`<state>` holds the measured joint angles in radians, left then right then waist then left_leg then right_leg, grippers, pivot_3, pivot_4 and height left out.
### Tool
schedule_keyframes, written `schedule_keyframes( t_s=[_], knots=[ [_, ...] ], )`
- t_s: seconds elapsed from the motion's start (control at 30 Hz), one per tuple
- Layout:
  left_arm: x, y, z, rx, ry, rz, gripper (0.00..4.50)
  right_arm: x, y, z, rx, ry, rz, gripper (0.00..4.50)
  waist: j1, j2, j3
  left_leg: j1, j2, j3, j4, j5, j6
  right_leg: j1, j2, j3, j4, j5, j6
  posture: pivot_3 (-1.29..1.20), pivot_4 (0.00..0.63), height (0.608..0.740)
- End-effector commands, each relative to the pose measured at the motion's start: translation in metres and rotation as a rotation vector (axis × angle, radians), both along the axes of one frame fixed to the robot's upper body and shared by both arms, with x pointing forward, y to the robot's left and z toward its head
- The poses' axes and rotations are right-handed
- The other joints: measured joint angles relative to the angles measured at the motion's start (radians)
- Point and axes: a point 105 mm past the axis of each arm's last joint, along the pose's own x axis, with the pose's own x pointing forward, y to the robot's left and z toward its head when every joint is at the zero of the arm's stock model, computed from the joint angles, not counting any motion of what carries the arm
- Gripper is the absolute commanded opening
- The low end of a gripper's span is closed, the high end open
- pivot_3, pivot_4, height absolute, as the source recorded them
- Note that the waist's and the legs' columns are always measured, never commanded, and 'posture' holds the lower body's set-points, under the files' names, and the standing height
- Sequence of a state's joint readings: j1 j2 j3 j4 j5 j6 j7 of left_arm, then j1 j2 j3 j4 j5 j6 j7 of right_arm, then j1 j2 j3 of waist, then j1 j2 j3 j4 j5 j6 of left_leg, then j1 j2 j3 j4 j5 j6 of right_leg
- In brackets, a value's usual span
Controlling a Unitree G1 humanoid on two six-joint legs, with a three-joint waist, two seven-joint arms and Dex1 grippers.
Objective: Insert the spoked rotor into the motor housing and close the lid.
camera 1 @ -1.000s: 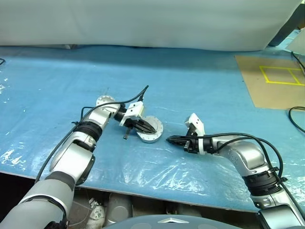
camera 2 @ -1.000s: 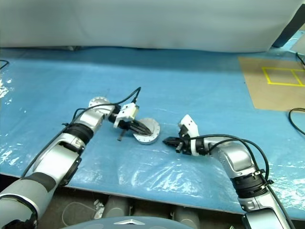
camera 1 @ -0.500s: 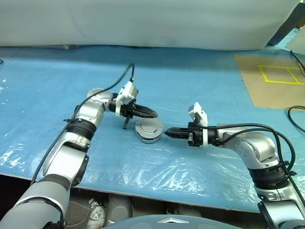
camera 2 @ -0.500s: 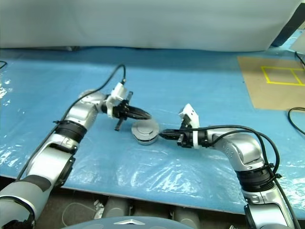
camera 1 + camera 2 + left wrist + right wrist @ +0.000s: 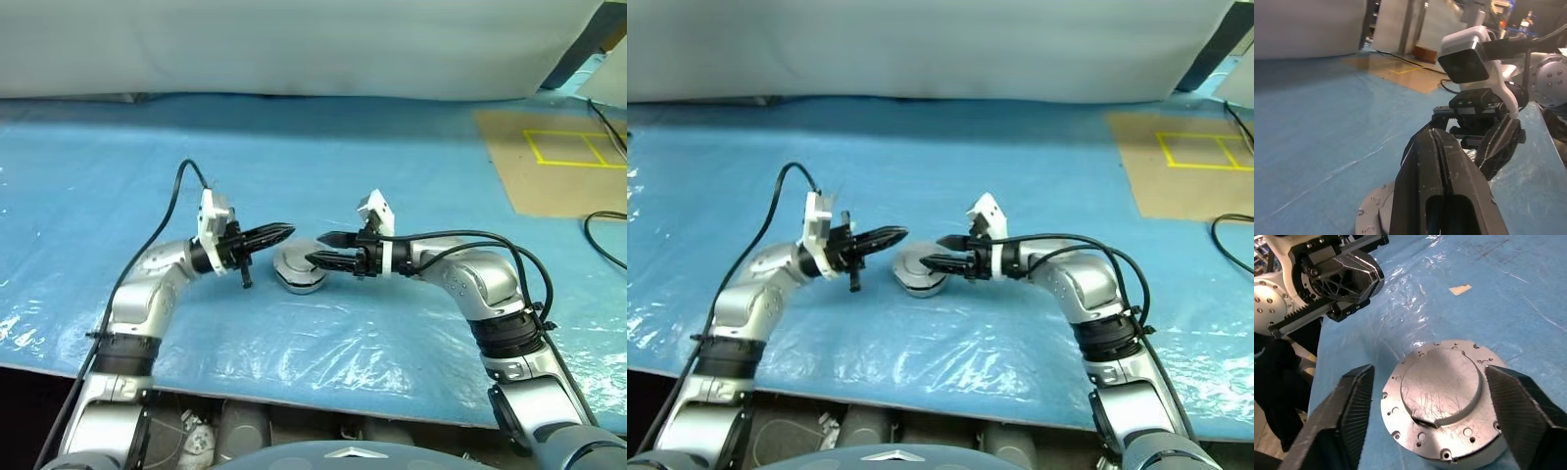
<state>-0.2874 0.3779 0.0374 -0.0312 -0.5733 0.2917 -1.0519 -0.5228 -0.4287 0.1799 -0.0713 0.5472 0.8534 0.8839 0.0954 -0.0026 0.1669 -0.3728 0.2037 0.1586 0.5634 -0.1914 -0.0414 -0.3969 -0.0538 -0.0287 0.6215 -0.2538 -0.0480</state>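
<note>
Table: one, covered by one blue plastic sheet [image 5: 411, 176]; one brown cardboard panel [image 5: 558, 166] with yellow tape squares lay near its far right corner.
Motor housing: one visible, a squat round metal puck [image 5: 299, 269] resting near the middle of the table, toward the front edge; its lid [image 5: 1442, 384], one smooth scratched disc ringed by small holes, sat on top.
Left gripper: one [image 5: 279, 233], its two black fingers [image 5: 1437, 171] pressed together, holding nothing, hanging just left of the housing and above the sheet.
Right gripper: one [image 5: 318, 250], its two fingers [image 5: 1352, 406] open above and to the right of the housing, not touching it.
Grippers: tips faced each other over the housing, near but apart.
</note>
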Motion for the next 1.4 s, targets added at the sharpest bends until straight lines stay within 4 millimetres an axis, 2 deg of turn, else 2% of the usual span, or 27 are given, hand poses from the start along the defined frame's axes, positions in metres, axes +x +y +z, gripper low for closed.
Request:
schedule_keyframes(
  t_s=[0.03,0.13,0.23,0.27,0.37,0.6,0.87,1.1,1.2,1.3,1.4],
  knots=[
    [-0.006,0.003,0.01,-0.024,-0.048,0.059,0.0,-0.001,0.009,0.009,0.001,-0.041,0.071,4.17,-0.003,0.0,0.0,0.0,0.0,0.002,0.0,0.0,0.0,0.0,0.0,0.0,0.0,0.0,0.0,0.0,0.15,0.74],
    [-0.008,0.013,0.002,-0.028,-0.015,0.114,0.0,0.002,0.016,0.004,-0.024,-0.054,0.097,4.17,-0.005,0.0,0.0,0.001,0.001,0.005,0.0,0.0,0.0,0.0,0.0,0.001,0.0,0.0,0.0,0.0,0.15,0.74],
    [-0.009,0.021,-0.005,-0.022,0.005,0.158,0.0,0.015,0.021,-0.003,-0.067,-0.12,0.064,4.17,-0.016,0.0,0.0,0.003,0.001,0.007,0.0,0.0,0.0,0.0,0.001,0.001,0.001,0.0,0.0,0.0,0.15,0.74],
    [-0.009,0.022,-0.005,-0.025,0.01,0.166,0.0,0.012,0.024,-0.001,-0.061,-0.129,0.09,4.35,-0.02,0.0,0.0,0.003,0.001,0.007,0.0,0.0,0.0,-0.001,0.0,0.001,0.001,0.0,0.0,0.0,0.15,0.74],
    [-0.014,0.025,-0.009,-0.01,0.016,0.169,0.0,0.008,0.027,-0.002,-0.058,-0.128,0.144,4.35,-0.022,0.0,0.0,0.002,0.001,0.007,0.0,0.0,0.0,-0.001,0.0,0.002,0.001,0.0,0.0,0.0,0.15,0.74],
    [-0.019,0.027,-0.015,0.016,0.028,0.184,0.0,0.01,0.032,-0.024,-0.167,-0.181,0.164,4.35,-0.027,0.0,0.0,0.003,0.001,0.008,0.001,0.0,0.0,-0.001,0.0,0.003,0.001,0.0,0.0,0.0,0.15,0.74],
    [-0.017,0.029,-0.017,0.014,0.029,0.205,0.0,0.015,0.038,-0.046,-0.269,-0.274,0.176,4.35,-0.031,0.0,0.0,0.006,0.002,0.011,0.002,0.0,0.0,0.0,0.0,0.004,0.002,-0.002,-0.004,0.0,0.15,0.74],
    [-0.017,0.031,-0.019,0.018,0.031,0.224,0.0,0.016,0.036,-0.055,-0.307,-0.318,0.19,4.35,-0.031,0.0,0.0,0.009,0.002,0.012,0.002,0.0,0.001,0.002,0.0,0.005,0.002,-0.002,-0.004,0.0,0.15,0.74],
    [-0.017,0.033,-0.02,0.024,0.033,0.229,0.0,0.015,0.034,-0.053,-0.291,-0.331,0.196,3.76,-0.031,0.0,0.0,0.009,0.002,0.012,0.002,0.0,0.001,0.003,0.0,0.005,0.002,-0.002,-0.004,0.0,0.15,0.74],
    [-0.016,0.035,-0.02,0.025,0.032,0.235,0.0,0.013,0.032,-0.053,-0.291,-0.324,0.22,2.98,-0.03,0.0,0.0,0.009,0.002,0.012,0.002,0.0,0.001,0.003,0.0,0.005,0.002,-0.002,-0.004,0.0,0.15,0.74],
    [-0.016,0.036,-0.021,0.035,0.03,0.235,0.0,0.013,0.029,-0.053,-0.301,-0.324,0.227,2.98,-0.029,0.0,0.0,0.009,0.002,0.012,0.003,0.0,0.001,0.003,0.0,0.005,0.002,-0.002,-0.004,0.0,0.15,0.74]
  ],
)
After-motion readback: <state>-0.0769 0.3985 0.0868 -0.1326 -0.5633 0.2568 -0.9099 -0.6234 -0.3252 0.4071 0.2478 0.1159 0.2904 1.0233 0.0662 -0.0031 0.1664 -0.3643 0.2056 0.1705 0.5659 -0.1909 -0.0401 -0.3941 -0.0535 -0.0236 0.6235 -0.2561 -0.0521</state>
